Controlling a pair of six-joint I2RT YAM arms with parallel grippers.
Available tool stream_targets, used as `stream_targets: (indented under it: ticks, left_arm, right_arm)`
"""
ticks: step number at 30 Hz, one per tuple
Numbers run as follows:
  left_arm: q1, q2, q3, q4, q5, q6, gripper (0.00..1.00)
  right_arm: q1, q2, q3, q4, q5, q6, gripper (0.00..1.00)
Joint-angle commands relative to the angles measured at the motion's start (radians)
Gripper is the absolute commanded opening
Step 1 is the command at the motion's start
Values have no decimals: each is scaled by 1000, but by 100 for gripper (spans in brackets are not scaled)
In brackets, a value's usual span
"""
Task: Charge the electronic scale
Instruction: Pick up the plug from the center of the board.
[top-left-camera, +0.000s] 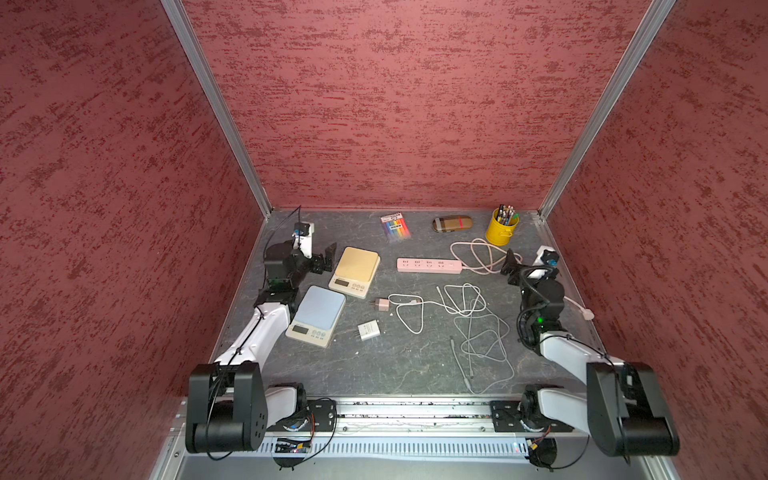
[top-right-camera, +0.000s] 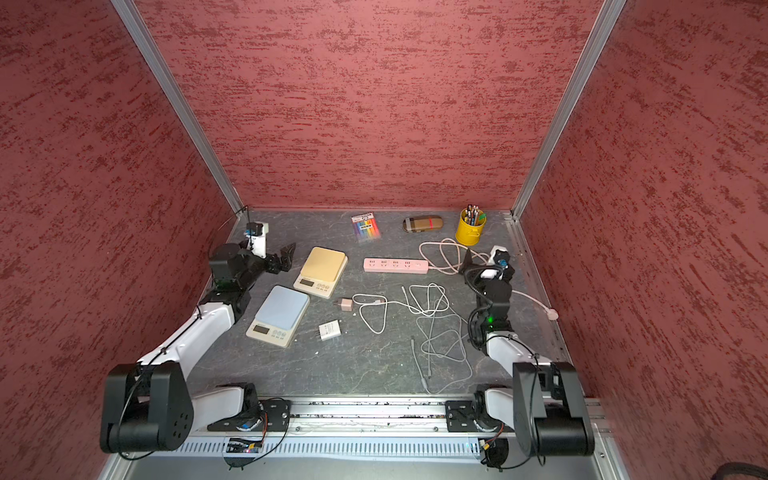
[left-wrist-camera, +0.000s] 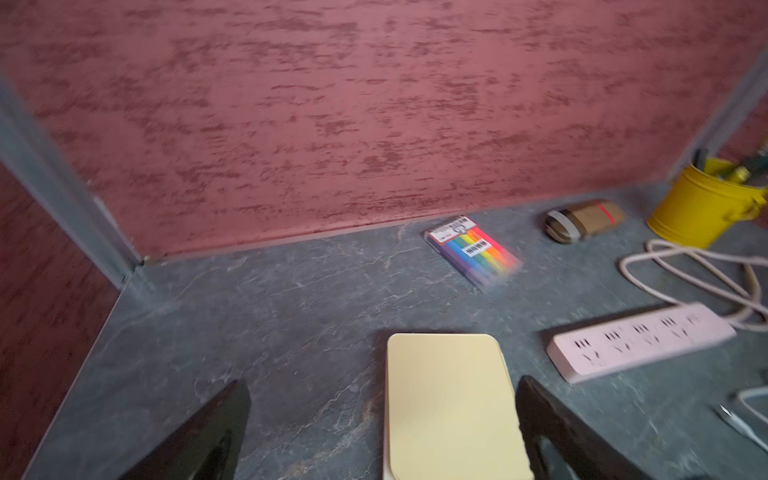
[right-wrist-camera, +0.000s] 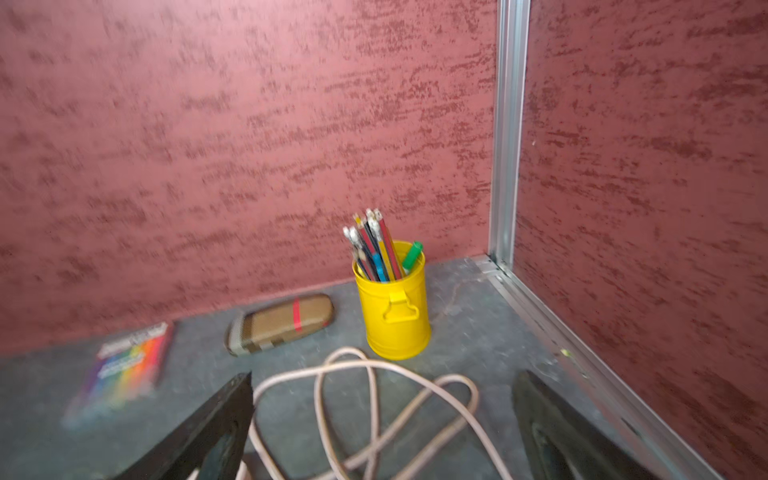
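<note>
Both pairs of black wedge jaws wide apart, empty; rounded cream scale (left-wrist-camera: 449, 403) on veined tabletop (left-wrist-camera: 270, 324)

Along the back wall I read, left to right: markers (top-left-camera: 395, 226), case (top-left-camera: 452, 223), cup (top-left-camera: 500, 235) with pencils (top-left-camera: 506, 214) in it. In front of the case lies the strip (top-left-camera: 428, 265), its cord (top-left-camera: 478, 255) coiled to its right, before the cup. The far scale (top-left-camera: 356, 266) sits left of the strip; the near scale (top-left-camera: 318, 311) is just in front of it, a touch further left. Right of the near scale: far charger (top-left-camera: 382, 305) behind, near charger (top-left-camera: 368, 330) in front. One cable (top-left-camera: 409, 311) loops just right of the far charger; the loose cable (top-left-camera: 482, 332) sprawls right of that. My left gripper (top-left-camera: 328, 259) hangs just left of the far scale, and my right gripper (top-left-camera: 510, 266) is at the cord's right edge.
</note>
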Motion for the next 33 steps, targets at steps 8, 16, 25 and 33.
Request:
stream_targets:
  ticks: [8, 16, 25, 33]
  left_arm:
    - [-354, 141, 142, -652, 76, 517, 90]
    - [-453, 271, 217, -743, 22, 644, 79]
    - [-466, 474, 350, -797, 19, 678, 61]
    - [-497, 571, 368, -791, 9, 693, 49]
  right_arm:
    - [234, 50, 179, -539, -101, 323, 95]
    - [396, 182, 270, -609, -91, 362, 95]
    - [461, 222, 290, -604, -126, 425, 95]
    - [466, 239, 310, -612, -179, 475, 96]
